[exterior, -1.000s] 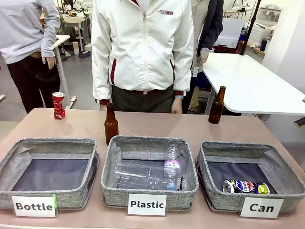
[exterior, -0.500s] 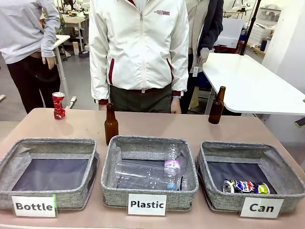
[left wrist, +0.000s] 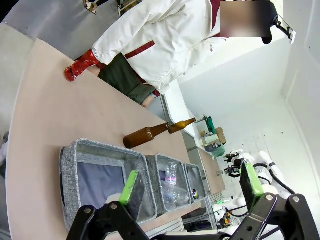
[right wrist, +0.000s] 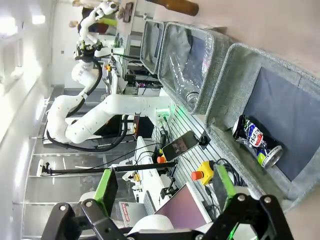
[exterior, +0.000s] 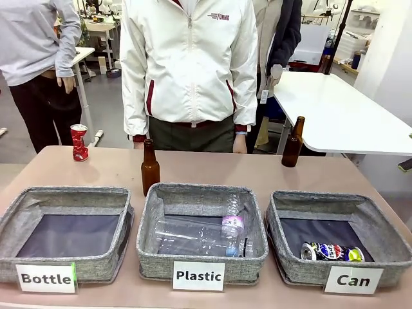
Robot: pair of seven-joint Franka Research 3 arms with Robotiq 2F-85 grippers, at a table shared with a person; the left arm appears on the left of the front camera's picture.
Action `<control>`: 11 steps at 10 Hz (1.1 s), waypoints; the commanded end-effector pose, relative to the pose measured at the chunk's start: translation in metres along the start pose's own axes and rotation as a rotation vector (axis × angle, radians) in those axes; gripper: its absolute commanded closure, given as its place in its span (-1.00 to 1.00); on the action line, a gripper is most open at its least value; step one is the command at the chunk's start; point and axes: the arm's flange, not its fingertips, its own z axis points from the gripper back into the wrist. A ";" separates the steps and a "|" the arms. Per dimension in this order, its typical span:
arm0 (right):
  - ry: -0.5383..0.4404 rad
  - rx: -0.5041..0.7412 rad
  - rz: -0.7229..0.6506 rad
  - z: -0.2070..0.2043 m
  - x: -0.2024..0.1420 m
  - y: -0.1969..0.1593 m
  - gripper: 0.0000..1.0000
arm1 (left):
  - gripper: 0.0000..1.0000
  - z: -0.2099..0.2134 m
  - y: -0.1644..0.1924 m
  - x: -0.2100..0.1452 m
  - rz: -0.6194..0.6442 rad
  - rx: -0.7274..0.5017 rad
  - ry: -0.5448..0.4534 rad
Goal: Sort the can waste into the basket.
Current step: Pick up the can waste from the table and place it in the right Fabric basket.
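At the left pincer (left wrist: pixel 192 185), fingers spread wide and nothing between the green pads (left wrist: pixel 132 187). Held clear of everything on the desk (left wrist: pixel 45 115). Just ahead of its fingertips, the "Bottle" basket (left wrist: pixel 69 165). Behind that, each farther from this pincer, the "Plastic" basket (left wrist: pixel 150 165) and the "Can" basket (left wrist: pixel 189 172), last in the row. Far beyond the fingertips, at the desk's far edge beside the person (left wrist: pixel 165 40) in a white jacket, the red can (left wrist: pixel 80 66). Crumpled, standing upright on the bare desk in the front view, well apart from the "Can" basket. Between that can and the row of baskets, two brown bottles (left wrist: pixel 145 136), one close to the "Plastic" basket's far wall, the other farther off toward the desk's far edge.

At the right pincer (right wrist: pixel 165 187), the same wide gap and nothing gripped. Just ahead of its fingertips, nearest of the three to this pincer, the "Can" basket. Inside it, the blue-silver can (right wrist: pixel 255 141), lying on its side on the dark lining, close to the wall on the pincer's side. Next beyond it, the "Plastic" basket holding a clear plastic bottle (right wrist: pixel 187 75). Farthest from this pincer, the "Bottle" basket.
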 end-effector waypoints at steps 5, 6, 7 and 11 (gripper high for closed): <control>0.003 -0.015 0.021 0.002 -0.002 0.000 -1.00 | -1.00 -0.049 -0.033 -0.002 -0.189 0.051 0.169; 0.003 -0.015 0.021 0.002 -0.002 0.000 -1.00 | -1.00 -0.087 -0.034 0.014 -0.228 0.084 0.242; 0.003 -0.015 0.021 0.002 -0.002 0.000 -1.00 | -1.00 -0.121 -0.031 0.031 -0.253 0.108 0.265; 0.003 -0.015 0.021 0.002 -0.002 0.000 -1.00 | -1.00 -0.220 0.010 0.086 -0.317 0.183 0.306</control>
